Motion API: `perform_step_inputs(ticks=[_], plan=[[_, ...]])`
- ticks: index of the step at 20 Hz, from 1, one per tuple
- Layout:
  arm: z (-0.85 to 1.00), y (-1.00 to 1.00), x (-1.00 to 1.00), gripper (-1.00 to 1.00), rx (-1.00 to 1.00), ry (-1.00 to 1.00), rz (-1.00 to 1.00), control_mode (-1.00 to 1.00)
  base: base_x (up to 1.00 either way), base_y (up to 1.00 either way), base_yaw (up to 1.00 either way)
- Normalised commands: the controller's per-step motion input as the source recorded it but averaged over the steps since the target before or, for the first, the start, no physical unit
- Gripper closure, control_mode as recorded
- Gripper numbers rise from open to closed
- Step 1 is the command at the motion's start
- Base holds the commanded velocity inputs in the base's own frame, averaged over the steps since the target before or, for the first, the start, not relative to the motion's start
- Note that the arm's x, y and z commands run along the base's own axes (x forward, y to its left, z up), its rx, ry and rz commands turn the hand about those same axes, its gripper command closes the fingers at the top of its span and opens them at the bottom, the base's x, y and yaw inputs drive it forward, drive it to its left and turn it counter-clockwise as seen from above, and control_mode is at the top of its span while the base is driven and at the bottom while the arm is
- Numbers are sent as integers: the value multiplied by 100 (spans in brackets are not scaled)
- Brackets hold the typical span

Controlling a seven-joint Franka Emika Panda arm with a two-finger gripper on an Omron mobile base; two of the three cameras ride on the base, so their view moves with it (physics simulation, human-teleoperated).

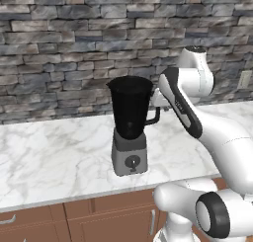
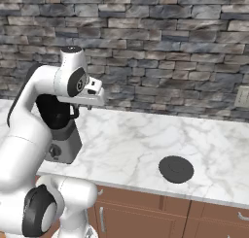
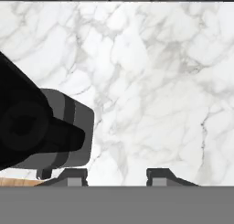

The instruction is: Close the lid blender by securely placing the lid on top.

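Note:
The blender [image 1: 129,122] stands on the marble counter [image 1: 49,157]: a tall dark tapered jar, open at the top, on a boxy grey base with a round front dial. The lid [image 2: 176,169], a flat round dark-grey disc with a raised centre, lies on the counter near its front edge, far to the right of the blender [image 2: 61,130]. My gripper [image 2: 89,107] hangs above the counter just right of the jar's handle, pointing down. In the hand view the gripper [image 3: 115,178] is open over bare marble with nothing between its fingertips, and the blender [image 3: 41,131] lies at the left.
A stone wall backs the counter, with a wall outlet [image 2: 241,97] at the far right. Wooden cabinet doors [image 2: 146,217] run under the counter's front edge. Bare marble [image 2: 136,140] stretches between the blender and the lid.

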Motion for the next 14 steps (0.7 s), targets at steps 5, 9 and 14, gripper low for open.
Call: perform_step_inputs(ticks=[5, 9, 14], plan=[[0, -9, -11, -100, 3, -3, -1, -100, 0, 0, 0], [-45, -91, -19, -100, 11, 0, -11, -100, 0, 0, 0], [-74, -93, 3, -100, 2, 14, -19, -100, 0, 0, 0]])
